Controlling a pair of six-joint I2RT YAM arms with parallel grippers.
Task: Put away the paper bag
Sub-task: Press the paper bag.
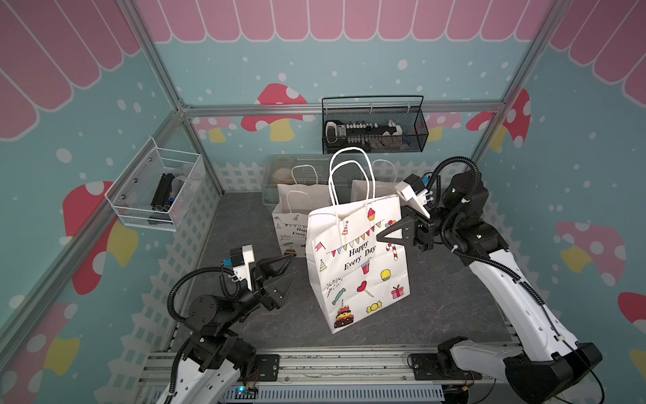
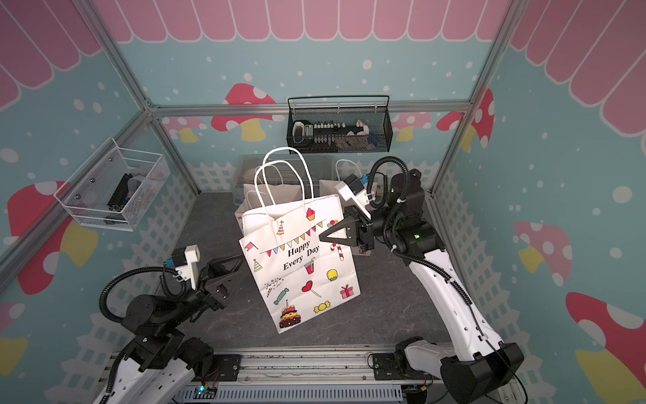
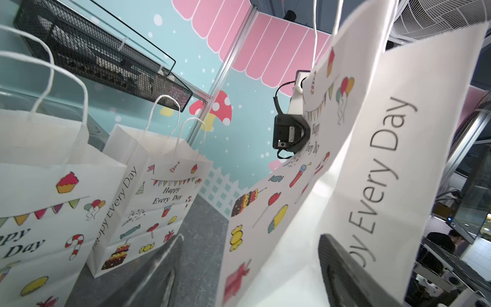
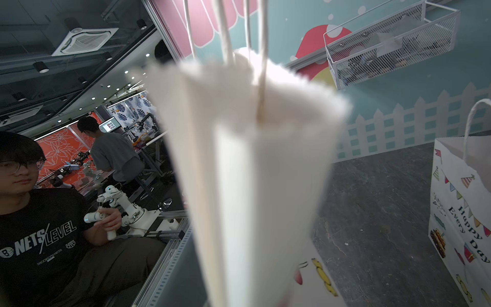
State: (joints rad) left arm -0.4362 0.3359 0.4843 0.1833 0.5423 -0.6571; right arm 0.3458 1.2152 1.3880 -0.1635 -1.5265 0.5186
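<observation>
Dark grey tabletop (image 1: 244, 224) down there, stone-veined and matt, boxed in by aluminium posts (image 1: 164, 70). The walls are teal with red mushrooms, a scalloped pink awning and a white picket fence printed along the bottom. A ribbed metal rail (image 1: 349, 363) runs across the front.

A black wire-mesh basket (image 1: 374, 126), long and shallow, hangs on the back rail. A white perforated basket (image 1: 153, 189) is fixed to the side wall on the left arm's side. In the right wrist view, beyond the cell, a seated person in a black T-shirt (image 4: 39, 226) grips a small handle.

Now the paper bag (image 1: 356, 266), in both top views mid-table and tipped at an angle. It's stiff white paper with a saw-tooth top edge, twisted cord handles standing up, and cartoon cake, sweets and bunting around "Happy Every Day". I can't tell if its base sits flat.

The right gripper (image 1: 379, 238), black and triangular, has its jaws pressed together on the bag's upper side edge, and the right wrist view shows the side fold collapsed narrow. The left gripper (image 1: 293, 267) has its jaws apart, just beside the bag's other side, not quite touching.

Behind stand two matching bags (image 1: 293, 217), upright against a clear plastic bin (image 1: 276, 164).
</observation>
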